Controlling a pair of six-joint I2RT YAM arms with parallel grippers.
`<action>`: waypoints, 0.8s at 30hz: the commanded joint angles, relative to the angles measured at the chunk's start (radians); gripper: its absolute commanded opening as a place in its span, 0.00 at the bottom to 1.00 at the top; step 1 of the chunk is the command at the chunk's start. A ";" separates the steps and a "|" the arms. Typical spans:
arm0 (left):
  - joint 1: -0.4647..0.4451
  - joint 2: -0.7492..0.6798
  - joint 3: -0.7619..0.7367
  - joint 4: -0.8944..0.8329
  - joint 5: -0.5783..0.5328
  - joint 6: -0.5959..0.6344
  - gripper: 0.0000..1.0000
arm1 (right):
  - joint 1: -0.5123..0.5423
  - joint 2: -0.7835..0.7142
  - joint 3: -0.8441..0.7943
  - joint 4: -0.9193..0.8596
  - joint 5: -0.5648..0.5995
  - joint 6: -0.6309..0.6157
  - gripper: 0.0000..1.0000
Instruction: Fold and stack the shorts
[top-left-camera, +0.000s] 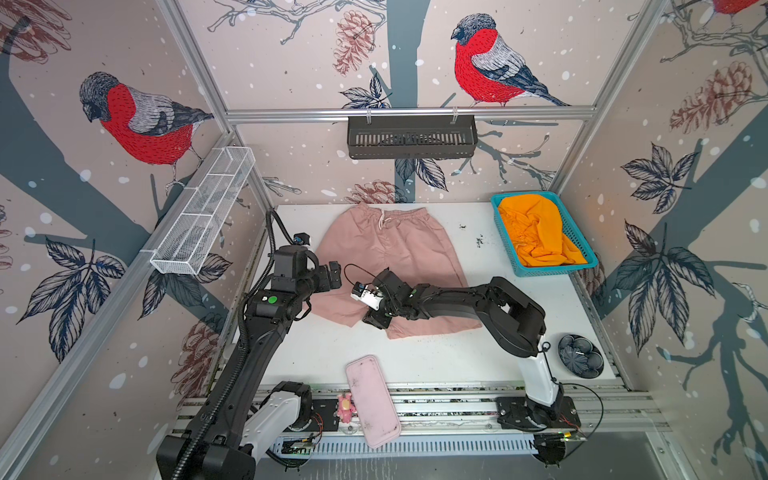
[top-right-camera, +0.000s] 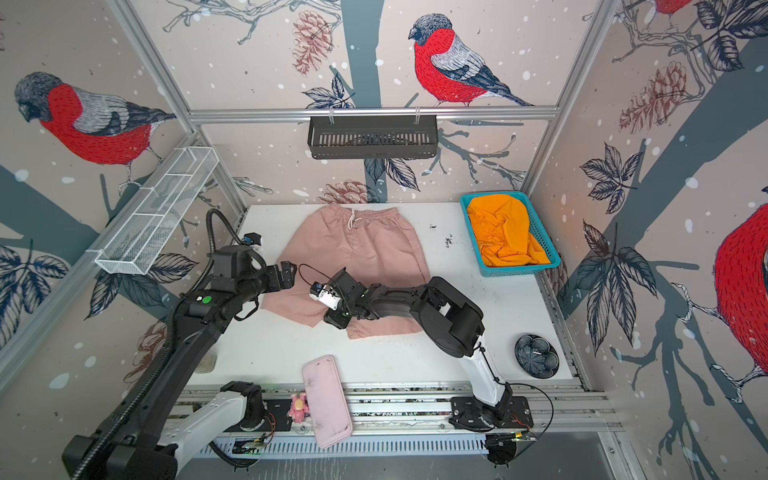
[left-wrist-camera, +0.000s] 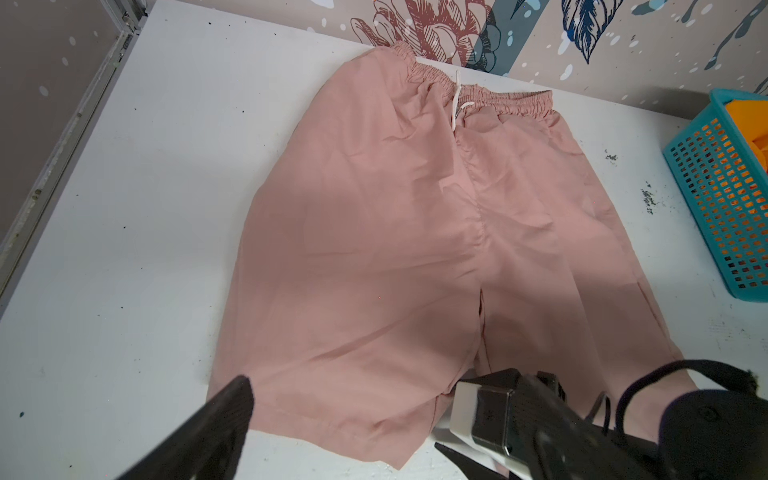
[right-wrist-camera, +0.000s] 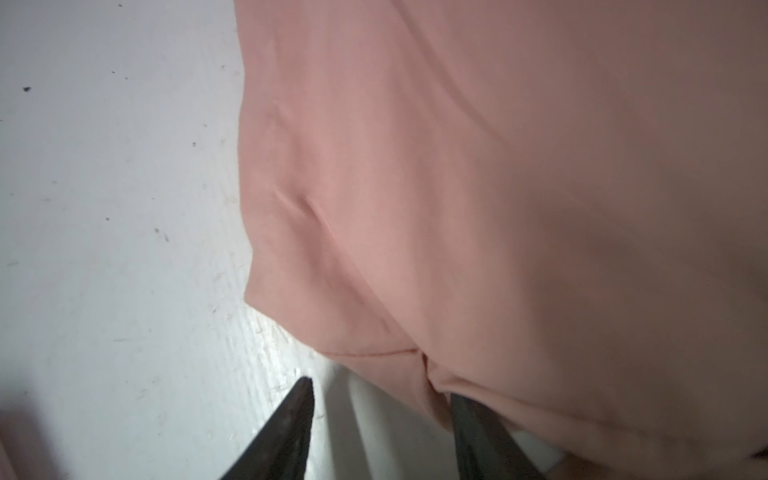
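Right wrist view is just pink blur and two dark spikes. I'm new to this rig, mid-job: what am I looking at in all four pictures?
Two robot arms work at a white table, each ending in a two-fingered pincer. Both top views look down from one camera head. Each wrist view comes from a camera riding on an arm. The pink shorts lie spread flat, waistband toward the back wall. The orange shorts sit crumpled in the teal basket at the back right. A pink tray and a dark bowl lie near the front. Those spikes are the fingers of the right pincer, apart at the shorts' lower hem, gripping nothing yet. The left pincer hovers open over the shorts' left side, empty.
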 joint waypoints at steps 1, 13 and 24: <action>0.003 0.006 -0.007 0.017 -0.014 0.009 0.98 | -0.001 0.005 0.006 0.033 0.070 0.032 0.41; 0.016 0.030 -0.005 0.029 -0.003 0.025 0.98 | -0.048 -0.067 0.106 -0.116 -0.264 0.185 0.01; 0.118 0.089 -0.008 0.037 0.133 0.051 0.98 | -0.168 -0.063 0.159 -0.172 -0.807 0.463 0.13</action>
